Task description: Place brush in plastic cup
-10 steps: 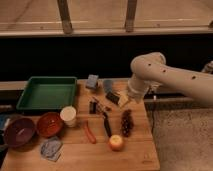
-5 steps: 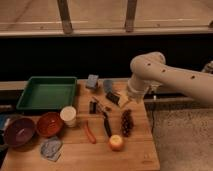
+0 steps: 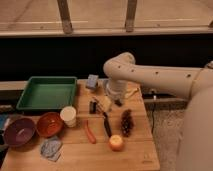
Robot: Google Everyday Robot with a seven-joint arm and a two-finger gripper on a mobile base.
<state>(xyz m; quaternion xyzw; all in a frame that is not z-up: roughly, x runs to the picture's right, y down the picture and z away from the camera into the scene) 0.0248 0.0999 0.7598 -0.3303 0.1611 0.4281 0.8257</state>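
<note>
Gripper: the gripper hangs well above the back part of the wooden table, under the pale arm's bend; I cannot tell whether it is apart or closed, or whether it holds anything.
Brush: what I take for the brush, a slim dark thing, lies flat on the table just in front of the gripper, between an orange-red carrot-like stick and a dark bunch of grapes.
Plastic cup: the plastic cup stands upright, left of the brush, just beside the red-orange bowl.
Cup contents: nothing shows inside; brush not yet in.
Bowls: the red-orange bowl and the purple bowl both look bare inside.
Green tray: the green tray at the back left appears to hold nothing.
Risk, grasp: the brush's neighbours lie close, so a closing grip may catch or shove one.
Risk, cup: light and narrow; a long brush lowered off-centre could tip it toward the bowl.
</note>
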